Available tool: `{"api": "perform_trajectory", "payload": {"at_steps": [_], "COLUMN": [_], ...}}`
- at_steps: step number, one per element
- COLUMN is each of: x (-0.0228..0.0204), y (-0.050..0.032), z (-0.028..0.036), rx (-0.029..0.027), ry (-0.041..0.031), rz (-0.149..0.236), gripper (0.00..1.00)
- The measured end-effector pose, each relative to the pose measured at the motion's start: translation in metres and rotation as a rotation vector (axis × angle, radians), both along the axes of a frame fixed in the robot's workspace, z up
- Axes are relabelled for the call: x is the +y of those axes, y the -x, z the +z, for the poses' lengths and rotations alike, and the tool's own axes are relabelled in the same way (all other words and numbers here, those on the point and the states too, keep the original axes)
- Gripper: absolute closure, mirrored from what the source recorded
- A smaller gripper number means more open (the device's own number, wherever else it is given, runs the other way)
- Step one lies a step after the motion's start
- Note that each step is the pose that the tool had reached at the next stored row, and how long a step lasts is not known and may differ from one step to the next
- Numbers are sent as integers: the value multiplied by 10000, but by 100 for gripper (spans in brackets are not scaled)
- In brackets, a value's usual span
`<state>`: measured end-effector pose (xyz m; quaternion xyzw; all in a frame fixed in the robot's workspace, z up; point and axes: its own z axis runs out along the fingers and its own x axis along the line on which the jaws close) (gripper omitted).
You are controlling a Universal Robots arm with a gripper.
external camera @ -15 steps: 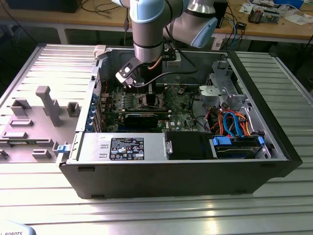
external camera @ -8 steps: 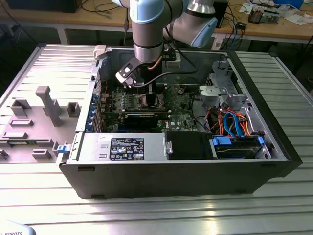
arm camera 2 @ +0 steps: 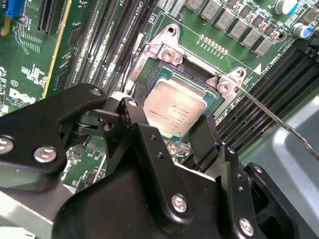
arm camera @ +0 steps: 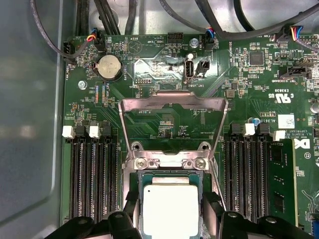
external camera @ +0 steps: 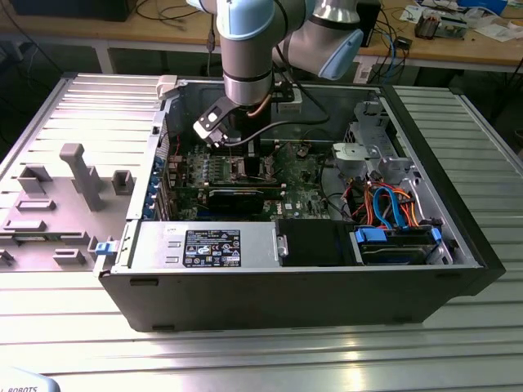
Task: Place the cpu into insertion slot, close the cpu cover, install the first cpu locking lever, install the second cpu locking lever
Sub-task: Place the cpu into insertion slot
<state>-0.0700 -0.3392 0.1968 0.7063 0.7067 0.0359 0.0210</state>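
In both wrist views the cpu point(arm camera 2: 174, 110) point(arm camera: 171, 206), a flat square chip with a silver-grey top, lies level in the insertion slot point(arm camera 2: 192, 69) point(arm camera: 169, 162). The slot's shiny metal rim frames it on the green board. My gripper point(arm camera 2: 172, 122) point(arm camera: 171, 206) is part open around the cpu, one black finger point(arm camera 2: 130, 113) by each opposite edge. The cpu cover point(arm camera: 174, 103), a thin silver frame with a square window, stands flipped open beyond the slot. A thin wire lever point(arm camera 2: 271, 117) sticks out from the slot's corner. In the exterior view the gripper point(external camera: 245, 155) reaches down into the open computer case.
Long black memory slots point(arm camera: 92, 174) point(arm camera: 246, 172) flank the socket on both sides. Black cables point(arm camera: 149, 15) run along the board's far edge by the case wall. The exterior view shows a drive cage with blue and orange cables point(external camera: 392, 208) and the power supply point(external camera: 212, 245).
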Motion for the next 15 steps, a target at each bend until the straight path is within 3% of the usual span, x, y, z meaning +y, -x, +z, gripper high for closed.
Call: {"api": "perform_trajectory", "payload": {"at_steps": [2,6,11,15], "x": [0,0,0,0], "y": [0,0,0,0], "z": [0,57,195,278], "rx": [0,-1,11,39], "ry": [0,-2,-4,-6], "rz": [0,0,0,0], "gripper": [38,38,38,53]}}
